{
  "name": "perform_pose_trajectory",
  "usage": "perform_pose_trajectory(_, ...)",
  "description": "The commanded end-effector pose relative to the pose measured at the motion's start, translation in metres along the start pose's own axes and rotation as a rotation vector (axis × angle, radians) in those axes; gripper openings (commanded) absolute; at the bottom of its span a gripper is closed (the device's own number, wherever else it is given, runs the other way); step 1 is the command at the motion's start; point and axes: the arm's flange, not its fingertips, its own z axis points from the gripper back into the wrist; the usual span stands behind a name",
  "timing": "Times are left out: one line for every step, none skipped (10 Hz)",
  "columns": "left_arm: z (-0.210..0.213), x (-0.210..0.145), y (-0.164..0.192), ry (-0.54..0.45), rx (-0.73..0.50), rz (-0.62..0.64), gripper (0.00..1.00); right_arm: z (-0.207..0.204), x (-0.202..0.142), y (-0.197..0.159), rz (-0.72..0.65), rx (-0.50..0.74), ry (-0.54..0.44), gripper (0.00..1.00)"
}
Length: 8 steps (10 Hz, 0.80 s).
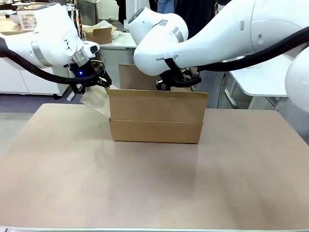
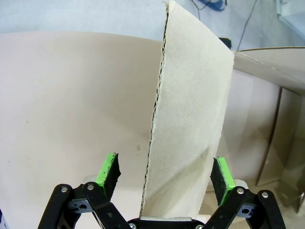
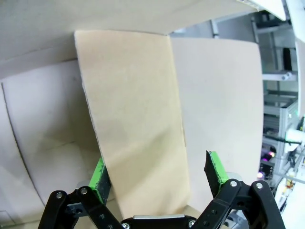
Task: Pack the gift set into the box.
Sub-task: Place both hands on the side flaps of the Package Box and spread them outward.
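Note:
The box (image 1: 157,116) stands in the middle of the table with its top flaps raised. Its left flap (image 1: 96,100) slants outward, and my left gripper (image 1: 94,83) is at that flap's top edge. In the left wrist view my left gripper (image 2: 166,174) is open, and the flap (image 2: 190,119) stands edge-on between the green pads (image 2: 108,171) without being pinched. My right gripper (image 1: 181,82) hangs over the box's right rear. There it is open too (image 3: 157,176), straddling another flap (image 3: 138,124) above the box's inside. The gift set is out of view.
A much smaller brown carton (image 1: 100,33) with white paper sits on a white table behind. Another white table (image 1: 260,77) stands at the right rear. The tan tabletop (image 1: 154,183) stretches wide in front of the box.

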Motion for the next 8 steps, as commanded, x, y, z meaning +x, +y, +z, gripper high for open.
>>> perform_pose_trajectory(0.003,0.000,-0.001,0.003,0.018,0.013,1.00,0.001,-0.002,-0.024,0.029,-0.051,-0.021,1.00)
perform_pose_trajectory(0.003,0.000,-0.001,0.003,0.018,0.013,1.00,0.001,-0.002,-0.033,0.044,-0.062,-0.021,1.00)
perform_pose_trajectory(0.003,0.000,-0.001,0.003,0.018,0.013,1.00,-0.002,-0.001,-0.042,0.068,-0.080,-0.015,1.00)
perform_pose_trajectory(0.003,0.000,-0.001,0.003,0.018,0.013,1.00,-0.006,0.000,-0.048,0.086,-0.083,-0.010,1.00)
perform_pose_trajectory(0.003,0.000,-0.001,0.003,0.018,0.013,1.00,-0.011,0.001,-0.055,0.091,-0.079,-0.001,1.00)
perform_pose_trajectory(0.003,0.000,-0.001,0.003,0.018,0.013,1.00,-0.014,0.001,-0.063,0.090,-0.070,0.001,1.00)
perform_pose_trajectory(0.003,0.000,-0.001,0.003,0.018,0.013,1.00,-0.015,-0.001,-0.073,0.090,-0.041,-0.004,1.00)
perform_pose_trajectory(0.003,0.000,-0.001,0.003,0.018,0.013,1.00,-0.016,-0.004,-0.086,0.100,-0.008,-0.008,1.00)
